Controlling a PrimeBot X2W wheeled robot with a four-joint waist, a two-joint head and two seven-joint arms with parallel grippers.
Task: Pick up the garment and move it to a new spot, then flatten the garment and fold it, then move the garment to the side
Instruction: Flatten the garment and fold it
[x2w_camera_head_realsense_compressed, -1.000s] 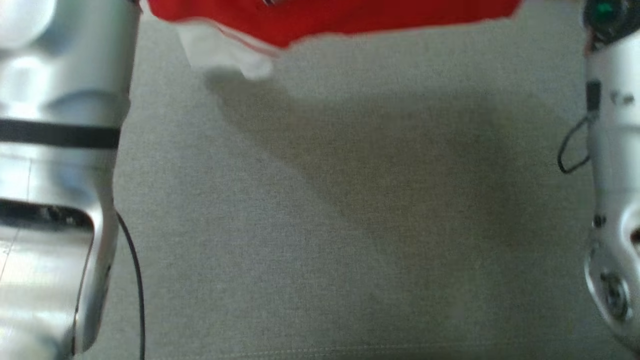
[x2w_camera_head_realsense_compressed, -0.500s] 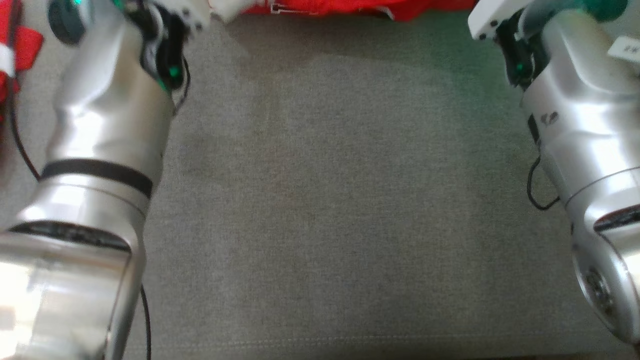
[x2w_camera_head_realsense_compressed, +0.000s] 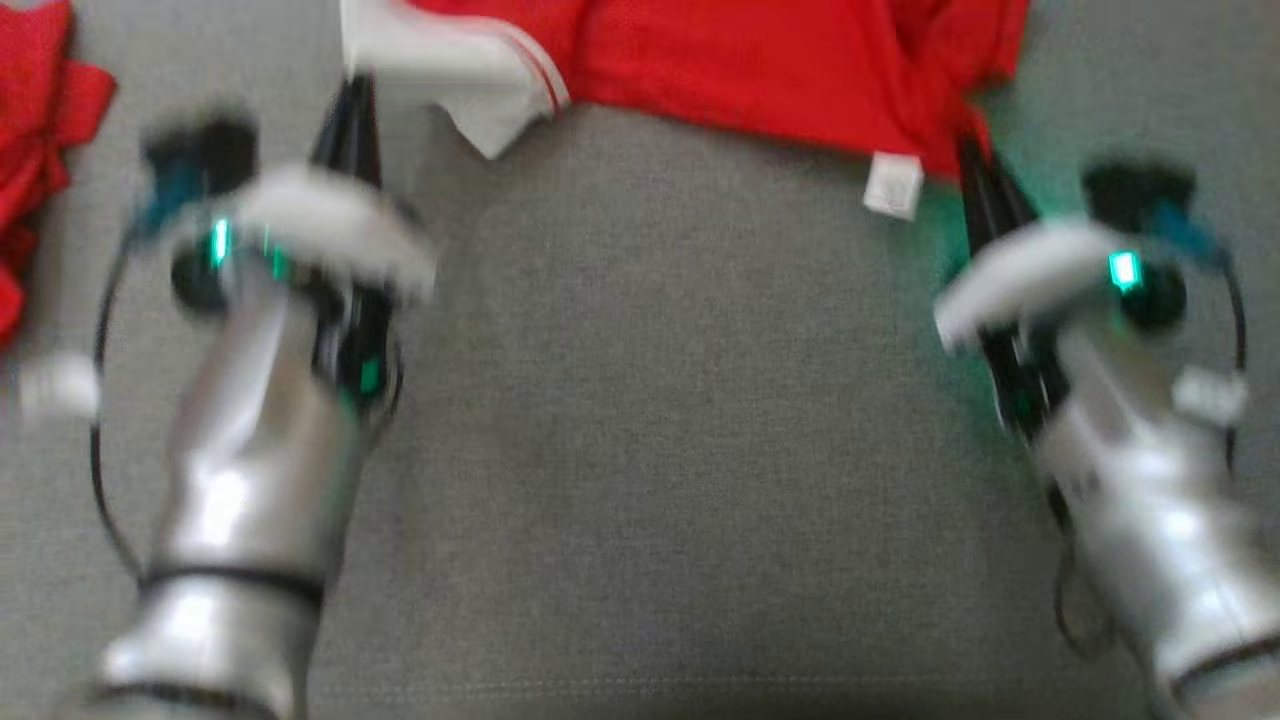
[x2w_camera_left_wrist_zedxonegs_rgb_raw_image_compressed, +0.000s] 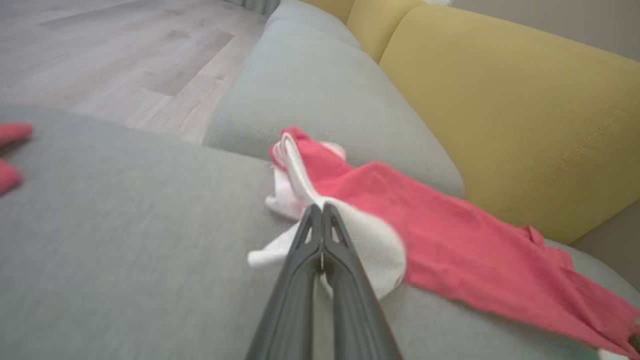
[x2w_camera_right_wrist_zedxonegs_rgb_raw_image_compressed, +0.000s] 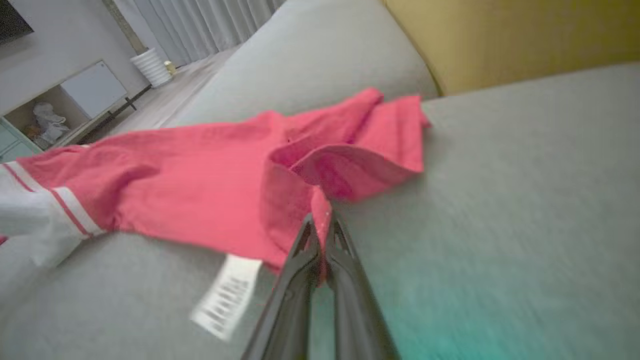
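head view, garment (x2w_camera_head_realsense_compressed: 760, 70): red, with a white sleeve (x2w_camera_head_realsense_compressed: 460, 70); lies along the far edge of the grey seat cushion (x2w_camera_head_realsense_compressed: 650, 450), rumpled at its right end.
head view, left gripper (x2w_camera_head_realsense_compressed: 352, 95): blurred; tips at the white sleeve, over the cushion's far left part.
head view, right gripper (x2w_camera_head_realsense_compressed: 968, 150): tips at the red hem, over the cushion's far right part, just beside the care label (x2w_camera_head_realsense_compressed: 890, 185).
head view, other stock: a second red cloth (x2w_camera_head_realsense_compressed: 40, 150) at the cushion's left edge, well apart from the garment.
left wrist view, left gripper (x2w_camera_left_wrist_zedxonegs_rgb_raw_image_compressed: 320, 215): fingers pressed together, a sliver of white sleeve (x2w_camera_left_wrist_zedxonegs_rgb_raw_image_compressed: 370, 240) pinched between them.
left wrist view, setting: yellow backrest (x2w_camera_left_wrist_zedxonegs_rgb_raw_image_compressed: 500, 100) rises behind the cushion.
right wrist view, right gripper (x2w_camera_right_wrist_zedxonegs_rgb_raw_image_compressed: 320, 225): fingers closed narrow on a fold of red hem; care label (x2w_camera_right_wrist_zedxonegs_rgb_raw_image_compressed: 227, 295) hangs loose on the cushion.
step in hand (judged): both ends gripped, carry to a new spot on the cushion.
handling advice: lower both ends level and together, spread the arms so the cloth lies out flat on the cushion.
risk: thin pinches may slip; the folded right end may need re-gripping before flattening.
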